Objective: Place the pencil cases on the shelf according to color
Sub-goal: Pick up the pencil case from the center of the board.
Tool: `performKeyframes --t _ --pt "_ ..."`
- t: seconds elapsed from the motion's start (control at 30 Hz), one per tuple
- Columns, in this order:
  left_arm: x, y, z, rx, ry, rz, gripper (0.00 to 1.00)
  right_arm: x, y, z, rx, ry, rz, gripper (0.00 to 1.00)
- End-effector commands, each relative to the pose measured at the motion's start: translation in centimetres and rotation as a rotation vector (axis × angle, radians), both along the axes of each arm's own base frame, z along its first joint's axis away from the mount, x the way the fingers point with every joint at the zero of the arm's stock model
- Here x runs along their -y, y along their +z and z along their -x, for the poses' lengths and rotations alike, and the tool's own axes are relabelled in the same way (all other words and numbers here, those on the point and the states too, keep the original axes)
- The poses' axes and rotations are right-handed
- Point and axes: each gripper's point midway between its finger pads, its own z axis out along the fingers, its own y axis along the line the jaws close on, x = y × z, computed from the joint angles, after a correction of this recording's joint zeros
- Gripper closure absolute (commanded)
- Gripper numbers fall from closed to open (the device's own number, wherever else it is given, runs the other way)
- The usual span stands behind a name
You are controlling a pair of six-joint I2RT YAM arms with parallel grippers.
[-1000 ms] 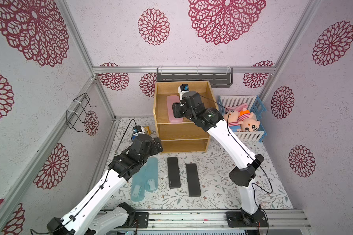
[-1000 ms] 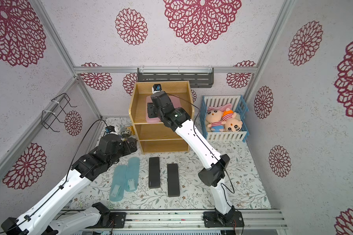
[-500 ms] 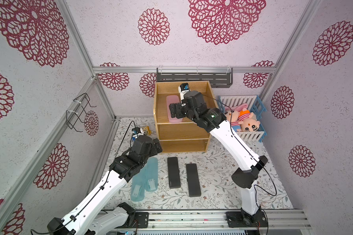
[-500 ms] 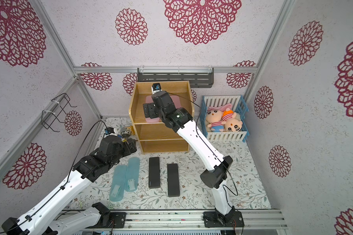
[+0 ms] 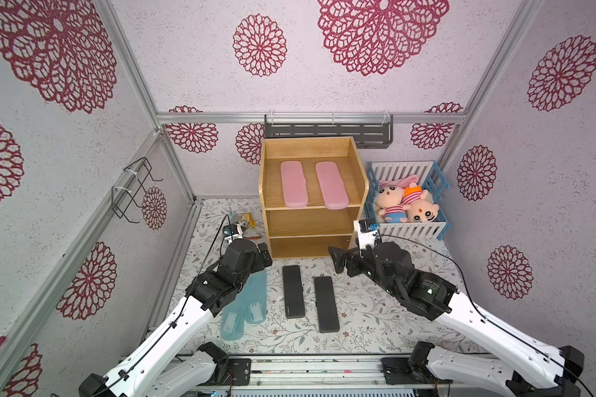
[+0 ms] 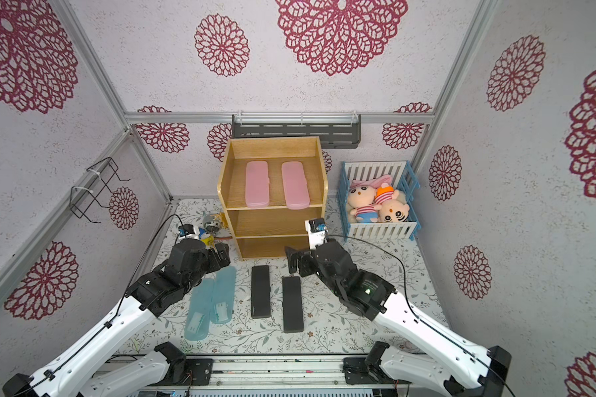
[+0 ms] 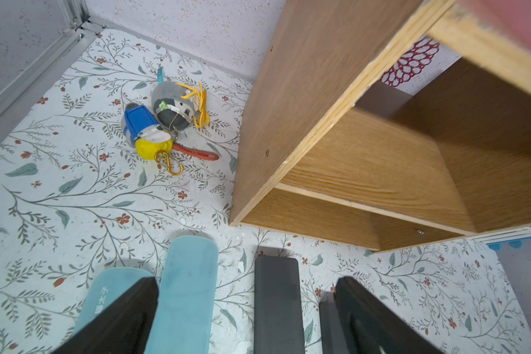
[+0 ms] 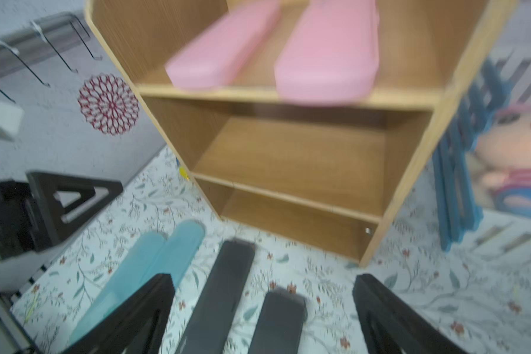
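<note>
- 6 pencil cases lie flat. Each one's long side runs from the front of the table [image 5: 375, 319] toward the back wall.
- 2 pink cases [image 5: 293, 184] [image 5: 331, 185] sit side by side on the top level of the shelf [image 5: 263, 192]. Their near ends reach its front edge.
- 2 black cases [image 5: 293, 291] [image 5: 326, 304] and 2 blue cases [image 5: 257, 299] [image 5: 231, 321] lie on the table in front of the shelf.
- The right claw [image 8: 264, 280] hangs near the far ends of the black cases. It is spread wide and holds nothing.
- The left claw [image 7: 246, 285] hangs by the far ends of the blue cases. It is spread wide and empty too.
- Both top views show the pink cases whole, but the left wrist view does not.
- The left wrist view shows 2 toy key rings [image 7: 166, 119] beside the shelf clearly.
- The right wrist view is blurry.
- 2 dolls [image 5: 389, 202] [image 5: 420, 209] sit in 1 crate [image 5: 410, 228].
</note>
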Motion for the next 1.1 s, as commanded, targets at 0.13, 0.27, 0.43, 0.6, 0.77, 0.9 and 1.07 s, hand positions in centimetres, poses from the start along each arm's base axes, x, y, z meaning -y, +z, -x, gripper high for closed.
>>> performKeyframes --t 0.13,0.27,0.43,0.6,0.77,0.9,1.07 --pt "-0.3 -3.1 0.8 -0.026 0.035 0.047 0.03 0.5 -10.3 3.8 -0.298 -0.05 -0.085 0.01" --pt "-0.2 -4.5 1.5 -0.06 0.05 0.068 0.03 -0.5 -14.8 5.4 -0.398 -0.014 -0.065 0.01" --pt "0.2 -6.1 2.6 -0.082 0.05 0.072 0.03 -0.6 -18.9 6.4 -0.478 -0.036 0.021 0.01" --pt "0.3 -6.9 2.9 -0.099 0.064 0.081 0.03 -2.2 -21.0 7.1 -0.516 -0.009 0.075 0.01" --pt "0.3 -6.5 2.8 -0.095 0.07 0.08 0.03 -4.4 -21.6 7.4 -0.514 0.028 0.126 0.01" --pt "0.3 -6.3 2.9 -0.098 0.072 0.077 0.03 -4.7 -22.8 7.6 -0.514 0.02 0.223 0.01" --pt "0.1 -6.4 3.0 -0.1 0.079 0.065 0.03 -4.6 -24.2 7.4 -0.527 -0.002 0.312 0.01"
